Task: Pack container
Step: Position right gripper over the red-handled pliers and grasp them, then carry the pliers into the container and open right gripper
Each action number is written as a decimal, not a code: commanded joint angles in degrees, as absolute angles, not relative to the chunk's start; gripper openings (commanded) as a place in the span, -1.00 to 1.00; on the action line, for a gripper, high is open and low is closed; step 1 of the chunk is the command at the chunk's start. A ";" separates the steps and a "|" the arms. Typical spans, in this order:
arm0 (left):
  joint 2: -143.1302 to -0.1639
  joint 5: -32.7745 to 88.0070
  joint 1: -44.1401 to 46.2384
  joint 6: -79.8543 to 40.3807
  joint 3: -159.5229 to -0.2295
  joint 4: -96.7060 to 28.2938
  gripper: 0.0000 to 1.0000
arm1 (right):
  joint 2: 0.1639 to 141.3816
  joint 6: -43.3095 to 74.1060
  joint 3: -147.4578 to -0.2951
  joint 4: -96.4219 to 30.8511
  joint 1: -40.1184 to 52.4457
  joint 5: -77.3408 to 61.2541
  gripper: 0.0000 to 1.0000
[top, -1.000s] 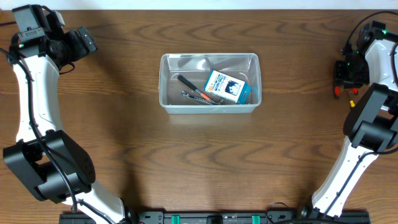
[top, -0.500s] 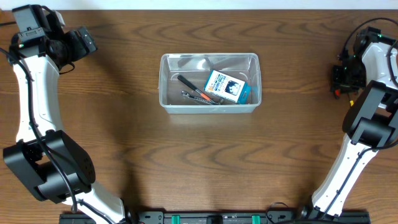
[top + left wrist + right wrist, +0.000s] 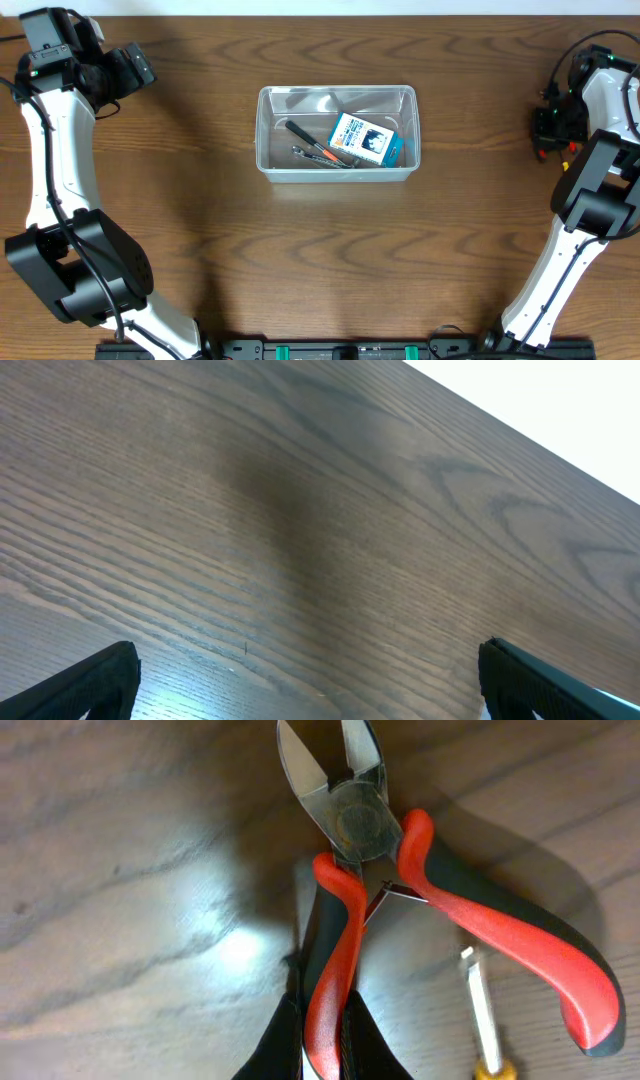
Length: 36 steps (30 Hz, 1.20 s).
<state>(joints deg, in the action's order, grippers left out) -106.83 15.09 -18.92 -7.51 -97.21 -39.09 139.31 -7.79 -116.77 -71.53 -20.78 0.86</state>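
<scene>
Dark wood-grain table (image 3: pixel 200 210) fills every view, with a pale strip along its far edge.

Hard to read:
- Overhead, right gripper (image 3: pixel 545 128) is a small dark mass near the table's right edge. Its jaws and whatever lies under it are too small to make out.
- Right wrist view cuts the black fingertips (image 3: pixel 275 1050) off at the bottom edge.
- Yellow-handled screwdriver (image 3: pixel 482 1020) is mostly out of frame. Only a thin metal shaft and a scrap of handle show.
- Left wrist view gives just two black tips in the lower corners.

Tool:
- Right gripper is pinched narrow on the left handle of the red-and-black-handled steel side cutters (image 3: pixel 360 815).
- Side cutters lie flat on the wood, blades slightly parted and pointing away from the camera. The second handle splays out to the right, ungripped.
- Screwdriver lies just beside that handle; contact cannot be told.
- Left gripper (image 3: pixel 138 66) sits at the far left corner with fingers spread wide and only bare wood between them.

Room:
- Clear rectangular plastic container (image 3: pixel 335 172) sits mid-table, toward the far side.
- Container holds a blue-and-white box (image 3: pixel 362 139) and dark, orange-accented small tools (image 3: pixel 318 152).
- Container is well apart from both grippers, with wood on all sides.
</scene>
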 commanded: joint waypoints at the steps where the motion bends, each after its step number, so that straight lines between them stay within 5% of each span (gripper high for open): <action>1: -105.89 15.62 -18.96 -7.75 -98.10 -39.24 0.96 | 137.80 -8.91 -121.12 -72.75 -21.17 -2.00 -0.98; 16: -105.89 15.62 -18.94 -7.75 -98.10 -39.24 0.96 | 123.44 -15.16 -147.72 -76.73 -11.40 -15.53 -0.97; 25: -105.89 15.62 -18.94 -7.75 -98.10 -39.24 0.96 | 116.01 -18.52 -148.44 -78.61 8.32 -12.32 -0.98; 36: -105.89 15.62 -18.94 -7.75 -98.10 -39.24 0.96 | 124.92 -18.52 -148.00 -82.98 26.20 -7.70 -0.98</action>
<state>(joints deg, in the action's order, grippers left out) -106.83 15.09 -18.92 -7.49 -97.21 -39.09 121.43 -17.45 -148.31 -82.43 23.68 -9.19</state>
